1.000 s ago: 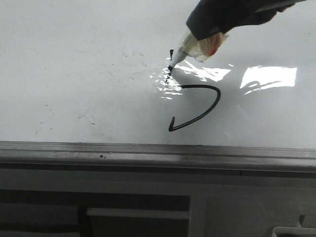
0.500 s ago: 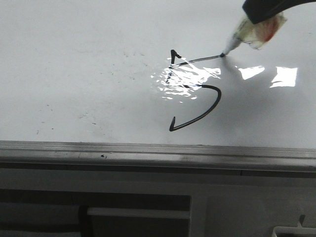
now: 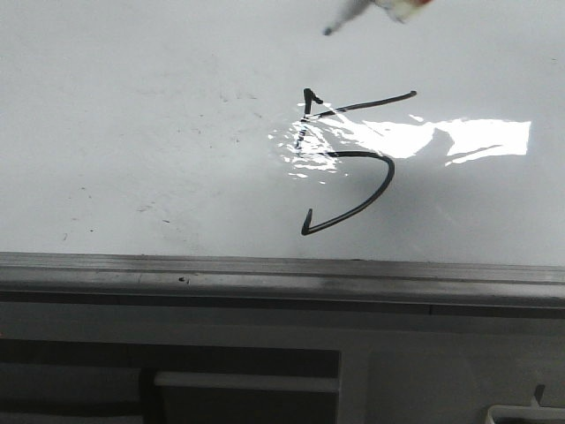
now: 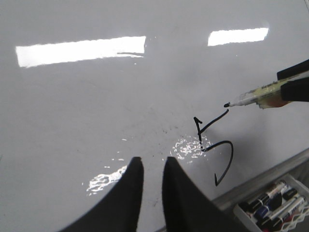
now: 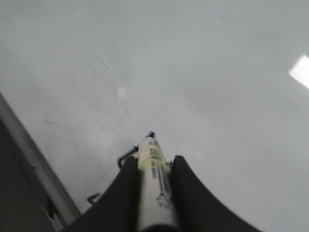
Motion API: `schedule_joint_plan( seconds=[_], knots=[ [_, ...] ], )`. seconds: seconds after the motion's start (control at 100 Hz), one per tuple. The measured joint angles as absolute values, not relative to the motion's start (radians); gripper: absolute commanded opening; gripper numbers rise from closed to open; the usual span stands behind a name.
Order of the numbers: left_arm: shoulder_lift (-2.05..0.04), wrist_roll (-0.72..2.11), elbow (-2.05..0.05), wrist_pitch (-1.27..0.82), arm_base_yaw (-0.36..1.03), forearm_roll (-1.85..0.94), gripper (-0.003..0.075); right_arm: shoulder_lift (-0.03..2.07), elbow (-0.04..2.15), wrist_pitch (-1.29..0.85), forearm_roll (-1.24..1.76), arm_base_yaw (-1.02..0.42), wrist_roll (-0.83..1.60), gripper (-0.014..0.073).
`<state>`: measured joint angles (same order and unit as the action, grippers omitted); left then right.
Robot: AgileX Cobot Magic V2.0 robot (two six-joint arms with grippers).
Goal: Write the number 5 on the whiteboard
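Nearest is the board's grey frame (image 3: 265, 274), then the whiteboard (image 3: 132, 115) with the 5 (image 3: 349, 163) drawn close to that edge. Further back the right fingers (image 5: 153, 169) clamp a marker (image 5: 152, 179), tip off the board. Left fingers (image 4: 152, 166) slightly parted, empty.

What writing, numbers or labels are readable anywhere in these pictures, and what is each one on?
"5": hand-drawn in black line on the whiteboard; the number 5 is the only readable text.
Print on the barrel of the marker held in the right gripper: dark lettering, too blurred to read.
Labels on the spare markers in the tray beside the board's frame: too small to read.
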<state>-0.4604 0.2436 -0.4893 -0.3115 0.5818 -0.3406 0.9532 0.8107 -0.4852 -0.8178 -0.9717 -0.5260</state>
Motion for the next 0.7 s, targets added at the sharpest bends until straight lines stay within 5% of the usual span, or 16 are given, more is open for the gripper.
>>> schedule_joint_plan(
  seconds=[0.11,0.37,0.7],
  knots=[
    [-0.486,0.307,-0.506,-0.399,0.596,-0.341,0.0468,0.958,0.811,-0.469,-0.820,-1.067,-0.526,-0.0063],
    [-0.637,0.599,-0.568,-0.486,0.753,-0.417,0.0378,1.024,0.811,-0.453,-0.829,-1.172,-0.526,-0.0064],
    [-0.868,0.675,-0.624,-0.352,0.985,-0.437,0.0333,1.042,0.811,-0.428,-0.835,-1.226,-0.526,-0.0065]
  ],
)
